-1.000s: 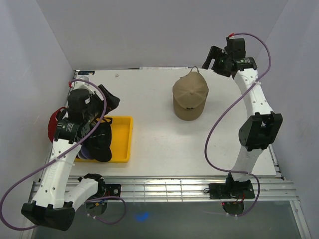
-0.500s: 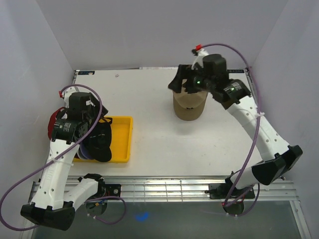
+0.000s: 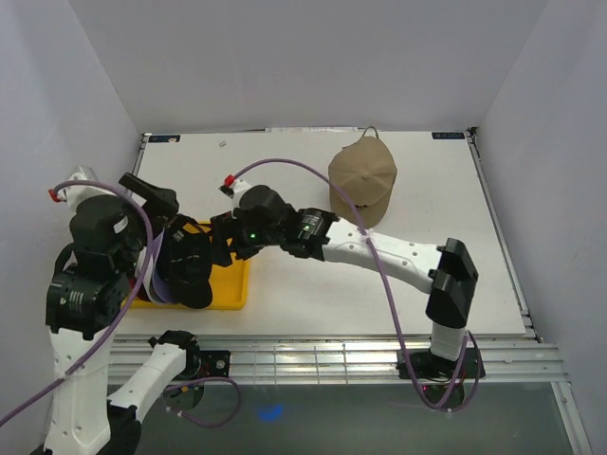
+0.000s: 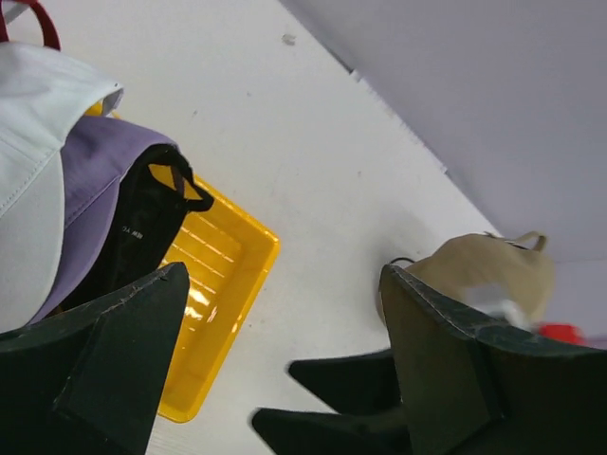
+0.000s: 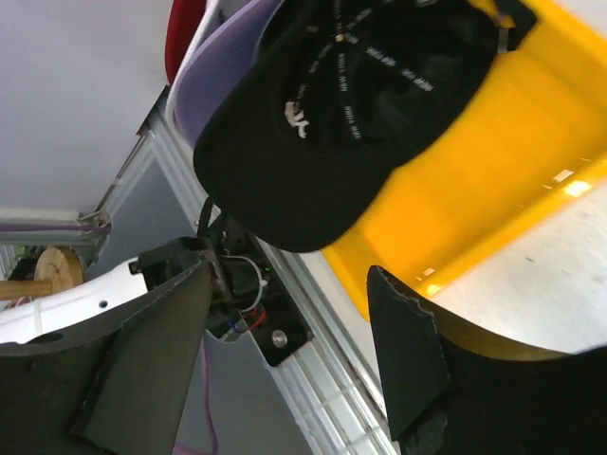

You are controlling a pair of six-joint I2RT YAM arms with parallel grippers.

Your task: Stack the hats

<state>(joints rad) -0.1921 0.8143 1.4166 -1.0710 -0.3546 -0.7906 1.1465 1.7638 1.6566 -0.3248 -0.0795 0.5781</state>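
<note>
The right gripper reaches across to the tray, jaws wide and empty, just short of the black cap heaped at the tray's left end. This looks like the approach to a pick. Next it likely needs to pinch that cap's brim and carry it to the tan cap, which lies well apart on the far table. The left gripper hovers above the heap, also wide open and empty. The wrist views best show the white cap with its purple brim and the red cap behind the black one.
</note>
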